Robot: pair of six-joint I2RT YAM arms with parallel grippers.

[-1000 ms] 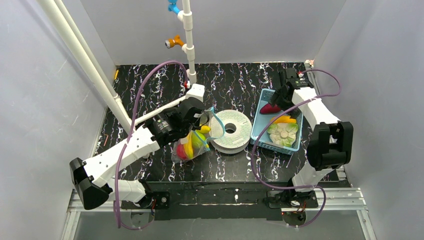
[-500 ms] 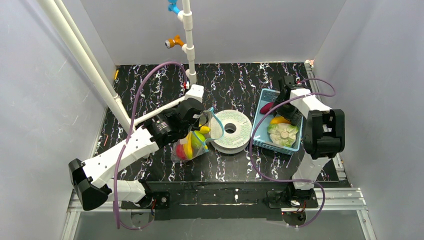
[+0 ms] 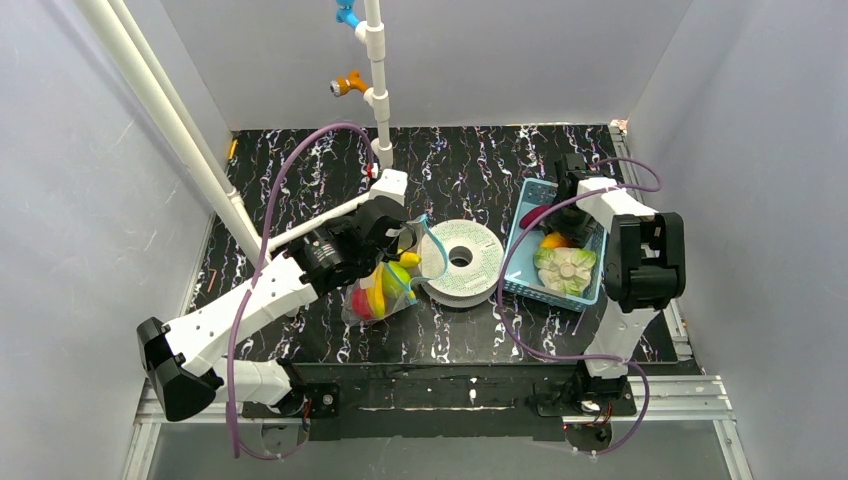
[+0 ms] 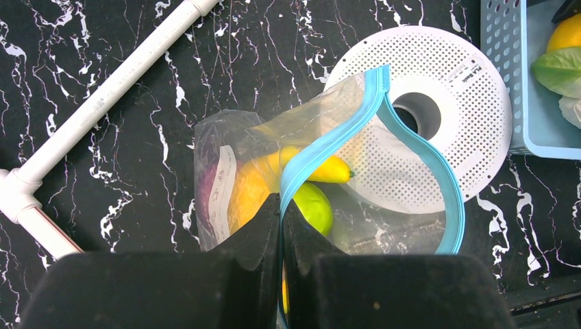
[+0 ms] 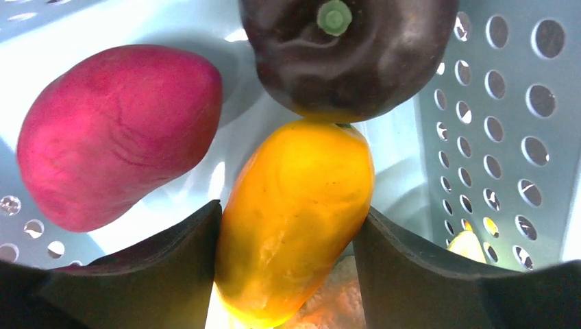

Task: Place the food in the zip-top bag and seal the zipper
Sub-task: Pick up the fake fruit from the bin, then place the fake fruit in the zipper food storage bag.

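Left fingers (image 4: 264, 223): clenched on the zipper (image 4: 329, 140), holding the zip-top bag (image 4: 226, 157) open on the desk (image 4: 103, 55) | Right fingers (image 5: 195, 250): hugging the yellow-orange piece (image 5: 294, 212) in the basket (image 5: 479, 137) | Tip: squeeze snug, lift straight up, don't bump the red piece (image 5: 116, 137), carry it to the bag.

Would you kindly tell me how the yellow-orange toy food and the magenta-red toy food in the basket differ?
Colour: the yellow-orange toy food is glossy yellow-orange, the magenta-red toy food a duller magenta-red.
Grip: the yellow-orange toy food sits between the fingers of the right gripper, which seem to press on both its sides; the magenta-red toy food lies beside them, outside the grip.
Both are smooth, rounded pieces lying in the light-blue basket.
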